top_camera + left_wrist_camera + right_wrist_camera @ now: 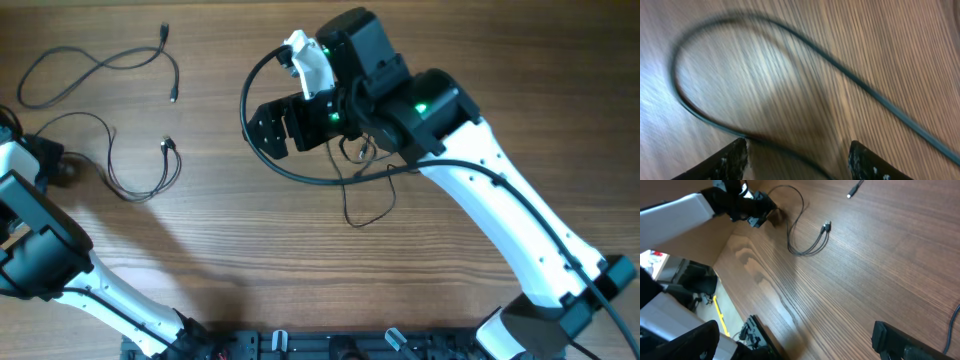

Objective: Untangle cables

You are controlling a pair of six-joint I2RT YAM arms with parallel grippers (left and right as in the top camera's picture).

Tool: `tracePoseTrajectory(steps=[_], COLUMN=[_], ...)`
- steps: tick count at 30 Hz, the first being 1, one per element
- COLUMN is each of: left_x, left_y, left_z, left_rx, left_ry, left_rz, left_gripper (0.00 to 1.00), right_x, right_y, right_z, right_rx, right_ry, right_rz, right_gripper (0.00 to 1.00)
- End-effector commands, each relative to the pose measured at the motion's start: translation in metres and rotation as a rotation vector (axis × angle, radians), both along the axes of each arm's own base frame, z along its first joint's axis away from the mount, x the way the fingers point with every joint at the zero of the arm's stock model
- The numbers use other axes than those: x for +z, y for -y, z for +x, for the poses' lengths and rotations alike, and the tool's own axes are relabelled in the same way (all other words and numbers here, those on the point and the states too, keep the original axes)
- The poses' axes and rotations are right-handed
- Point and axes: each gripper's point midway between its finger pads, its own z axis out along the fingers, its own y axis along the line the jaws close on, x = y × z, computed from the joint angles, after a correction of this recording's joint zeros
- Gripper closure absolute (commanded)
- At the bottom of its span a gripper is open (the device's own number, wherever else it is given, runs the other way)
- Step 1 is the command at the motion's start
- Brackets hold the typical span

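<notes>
Across the wood-grain worktop (230, 260) lie thin black cables (167, 147), loose wavy cords with small plug ends. 2 curl at 10 o'clock, well apart from a 3rd cord (347, 205) bent into an angular hook under the white right arm (520, 215) near the centre. At 9 o'clock the left tool (800, 162) stands wide, and a blurred glossy loop (875, 95) lies ahead of its scuffed black fingertips (735, 160). The right tool (795, 342) gapes fully and holds nothing.

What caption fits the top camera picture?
Thin black cables lie on the wooden table near the left arm and right arm.
</notes>
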Motion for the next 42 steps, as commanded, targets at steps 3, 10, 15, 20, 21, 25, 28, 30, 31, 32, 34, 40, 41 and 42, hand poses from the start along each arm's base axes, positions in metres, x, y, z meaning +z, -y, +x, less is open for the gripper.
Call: tracePoseTrajectory(steps=[3,10,15,20,21,25,28,30,31,32,34,40,41,42], left_x=[0.0,-0.006,-0.002,-0.001,-0.002,-0.014,-0.031,-0.04,-0.044,-0.046,-0.051,-0.05,-0.049,-0.048], left_y=[0.031,0.041,0.038,0.025,0.019,0.006,0.001,-0.001,-0.002,-0.003,-0.006,-0.024,-0.028,-0.033], left_z=[0.007,-0.002,0.009,0.005,0.0,-0.019,-0.03,-0.036,-0.038,-0.04,-0.043,-0.051,-0.052,-0.052], left_rx=[-0.027,0.001,-0.017,0.007,0.025,0.074,0.094,0.096,0.098,0.101,0.106,0.119,0.114,0.105], left_ry=[0.057,0.026,0.076,0.059,0.038,-0.017,-0.041,-0.058,-0.065,-0.068,-0.072,-0.054,-0.051,-0.047], left_rz=[-0.162,-0.217,-0.207,-0.145,-0.123,-0.104,-0.128,-0.139,-0.143,-0.145,-0.146,-0.119,-0.109,-0.095], left_gripper=[0.33,0.37,0.36,0.38,0.41,0.56,0.55,0.57,0.59,0.63,0.69,0.96,0.96,0.96], right_x=[-0.026,-0.025,-0.025,-0.025,-0.025,-0.025,-0.025,-0.025,-0.025,-0.025,-0.024,-0.025,-0.025,-0.025], right_y=[-0.008,-0.011,-0.01,-0.011,-0.011,-0.011,-0.011,-0.011,-0.011,-0.011,-0.011,-0.011,-0.011,-0.011], right_z=[0.005,0.007,0.007,0.007,0.007,0.007,0.007,0.007,0.007,0.007,0.007,0.007,0.007,0.007], right_rx=[0.006,0.012,0.012,0.011,0.01,0.01,0.01,0.01,0.01,0.01,0.01,-0.005,-0.005,-0.006], right_ry=[-0.054,-0.045,-0.047,-0.048,-0.049,-0.05,-0.05,-0.048,-0.048,-0.047,-0.046,-0.063,-0.064,-0.065], right_rz=[-0.034,-0.024,-0.026,-0.024,-0.024,-0.024,-0.023,-0.023,-0.022,-0.021,-0.02,-0.017,-0.017,-0.019], right_gripper=[0.0,0.0,0.0,0.01,0.0,0.0,0.0,0.0,0.0,0.01,0.0,0.01,0.01,0.01])
